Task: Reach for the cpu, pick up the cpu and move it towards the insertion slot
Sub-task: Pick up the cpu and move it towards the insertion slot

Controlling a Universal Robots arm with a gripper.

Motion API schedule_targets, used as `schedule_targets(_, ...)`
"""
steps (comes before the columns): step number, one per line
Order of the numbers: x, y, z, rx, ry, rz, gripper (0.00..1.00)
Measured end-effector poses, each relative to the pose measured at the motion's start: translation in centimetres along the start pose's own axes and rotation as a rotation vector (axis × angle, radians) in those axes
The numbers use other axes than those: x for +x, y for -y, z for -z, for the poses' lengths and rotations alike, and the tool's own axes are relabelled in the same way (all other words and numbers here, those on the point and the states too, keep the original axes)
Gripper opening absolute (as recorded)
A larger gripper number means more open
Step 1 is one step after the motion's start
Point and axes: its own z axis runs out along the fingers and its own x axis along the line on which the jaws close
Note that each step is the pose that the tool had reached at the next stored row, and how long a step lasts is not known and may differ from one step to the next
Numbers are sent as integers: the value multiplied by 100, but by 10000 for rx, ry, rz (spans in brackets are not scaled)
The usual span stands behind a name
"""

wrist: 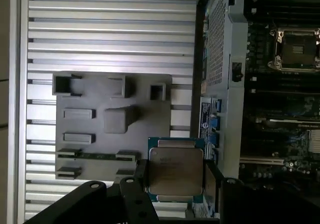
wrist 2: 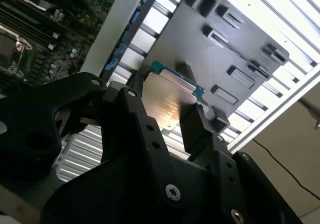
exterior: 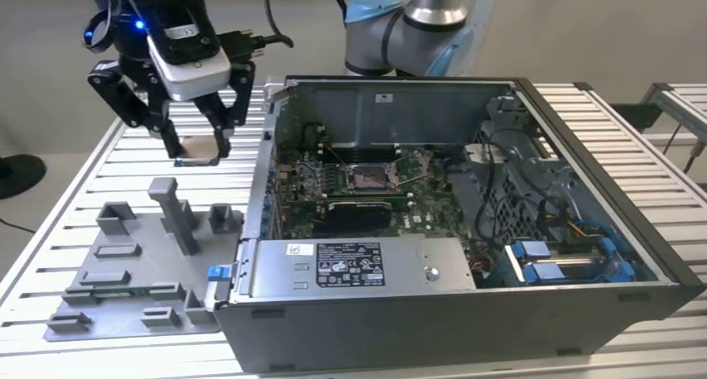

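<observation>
Exterior view: I look from high and fairly far, slanting down over the table [exterior: 66, 189], with the open computer case [exterior: 442, 329] nearest me.
First wrist view: I look straight down past the gripper [wrist: 175, 181] onto the grey fixture plate [wrist: 95, 99].
Second wrist view: closer still, tilted, hard against the gripper's black links.
Shared by all three: fixture plate, the case's circuit board [wrist: 280, 109], cpu [wrist: 175, 171].

readable text: none | power supply label [exterior: 351, 265]: exterior view, print cannot be made out | cpu [wrist: 176, 173]: faint lid markings, illegible in both wrist views | case wall sticker [wrist: 206, 121]: first wrist view, illegible
</observation>
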Motion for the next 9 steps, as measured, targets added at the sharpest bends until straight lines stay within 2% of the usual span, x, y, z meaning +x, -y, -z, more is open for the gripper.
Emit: schedule_targets(9,-409,7,6,0,0,0,0)
